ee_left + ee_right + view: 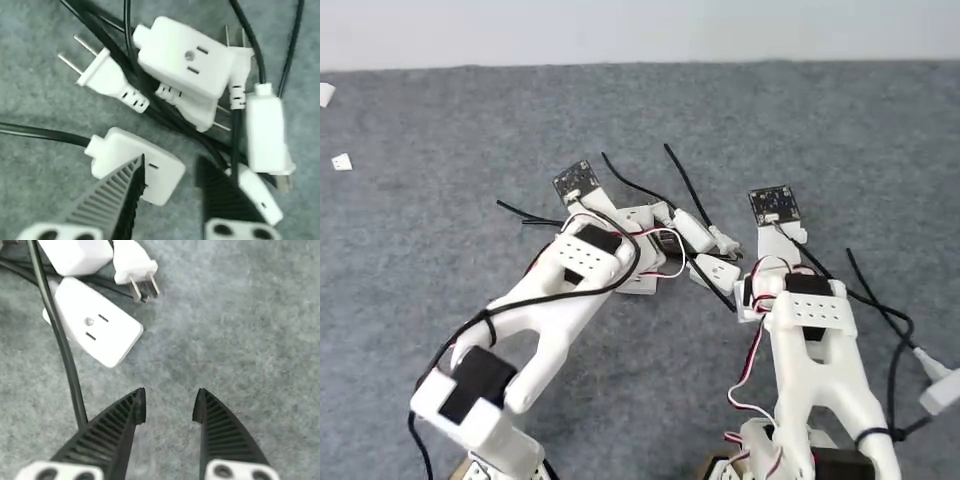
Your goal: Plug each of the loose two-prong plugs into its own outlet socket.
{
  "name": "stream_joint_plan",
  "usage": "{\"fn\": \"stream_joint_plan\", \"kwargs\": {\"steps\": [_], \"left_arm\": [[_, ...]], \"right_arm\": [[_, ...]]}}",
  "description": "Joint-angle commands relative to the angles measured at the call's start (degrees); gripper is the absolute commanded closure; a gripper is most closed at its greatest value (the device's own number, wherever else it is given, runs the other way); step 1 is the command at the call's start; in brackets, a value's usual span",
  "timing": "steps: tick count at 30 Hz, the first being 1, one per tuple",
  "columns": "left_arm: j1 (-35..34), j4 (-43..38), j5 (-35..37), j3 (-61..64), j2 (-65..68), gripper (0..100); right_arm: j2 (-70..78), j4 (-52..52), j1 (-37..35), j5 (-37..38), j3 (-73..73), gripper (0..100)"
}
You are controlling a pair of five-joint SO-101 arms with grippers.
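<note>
And the left gripper (170,167) hovers, jaws apart, over the tangle: a white two-prong plug (102,75) lies loose beside a white rectangular outlet socket (187,55), black cords (40,132) snaking through. The right gripper (170,400), jaws apart, hangs above the grey felt tabletop (240,315), with a second white socket block (97,330) near.

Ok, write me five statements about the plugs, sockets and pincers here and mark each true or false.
1. The right pincer is open and holds nothing. True.
2. The outlet socket lying ahead of the right pincer has a plug pushed into it. False: its slots are empty.
3. The two-prong plug lies loose with its prongs bare. True.
4. The left pincer is shut on a black cable. False: it is open, with a white socket block just beyond its tips.
5. Everything rests on bare wood. False: the surface is grey carpet.
</note>
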Motion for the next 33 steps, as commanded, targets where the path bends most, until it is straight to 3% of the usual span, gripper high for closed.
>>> {"fn": "stream_joint_plan", "kwargs": {"steps": [1, 10, 19, 27, 33], "left_arm": [[0.0, 2.7, -0.5, -4.3, 0.9, 75], [0.1, 2.5, 1.5, -4.4, 7.6, 76], [0.3, 6.6, 1.1, -5.3, 9.6, 87], [3.9, 13.0, -8.3, -3.8, 9.5, 87], [5.6, 13.4, -9.7, -1.9, 9.5, 87]], "right_arm": [[0.0, -1.0, -0.5, 0.8, -0.3, 83.4], [0.0, -1.0, -0.5, 0.8, -0.3, 83.4], [0.0, -1.1, -0.5, 0.8, -0.3, 83.4], [0.0, -1.1, -0.5, 0.8, -0.3, 83.4], [0.0, -1.1, -0.5, 0.9, -0.2, 83.4]]}}
